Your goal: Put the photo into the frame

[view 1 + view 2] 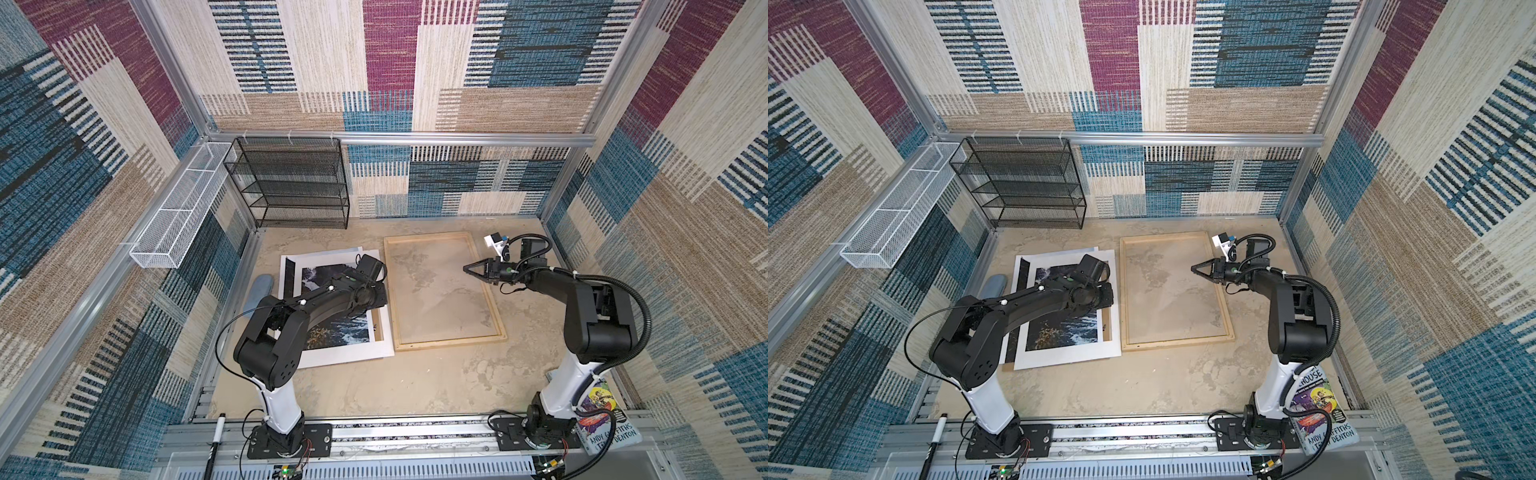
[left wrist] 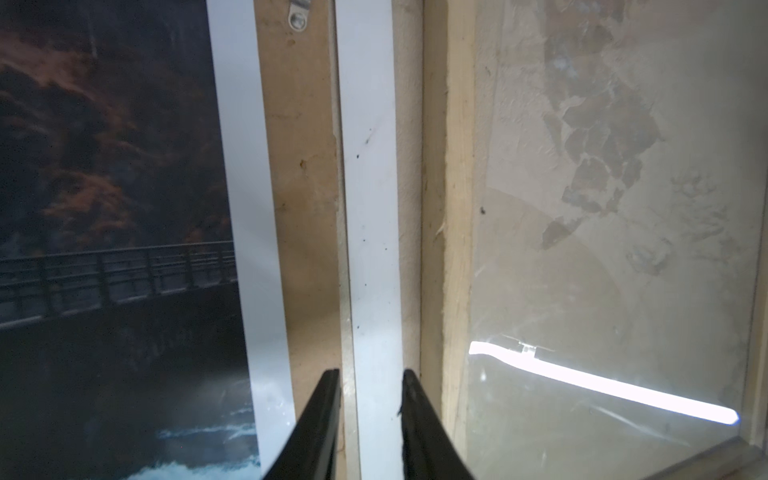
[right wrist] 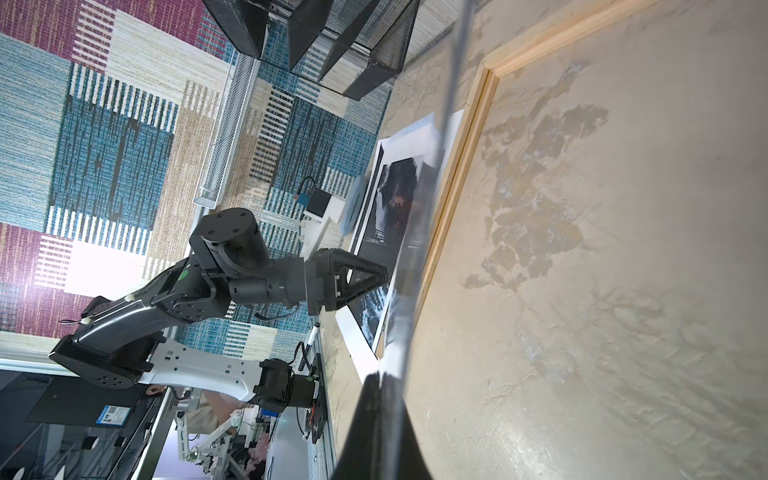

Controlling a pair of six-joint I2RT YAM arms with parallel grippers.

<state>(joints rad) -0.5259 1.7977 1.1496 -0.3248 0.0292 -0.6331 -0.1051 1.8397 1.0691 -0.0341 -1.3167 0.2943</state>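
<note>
The photo [image 1: 332,328] [image 1: 1067,332], a dark waterfall print with a bridge railing [image 2: 104,187], lies skewed on a brown backing board [image 2: 299,187]. It shows through the opening of a white mat [image 1: 345,353]. To its right the pale wooden frame [image 1: 449,341] [image 1: 1177,341] [image 2: 446,208] lies flat. My left gripper [image 2: 371,374] [image 3: 384,274] is low over the mat's frame-side strip [image 2: 370,187], jaws apart, with the strip showing between its fingers. In both top views its own wrist hides it. My right gripper [image 1: 466,268] [image 1: 1194,268] [image 3: 380,374] hovers over the frame, shut on a thin clear sheet [image 3: 439,145] seen edge-on.
A black mesh shelf [image 1: 291,183] stands at the back left. A white mesh basket [image 1: 178,216] hangs on the left wall. A grey-blue pad [image 1: 259,286] lies left of the mat. A book [image 1: 606,419] rests by the right arm's base, a marker [image 1: 216,436] on the front rail.
</note>
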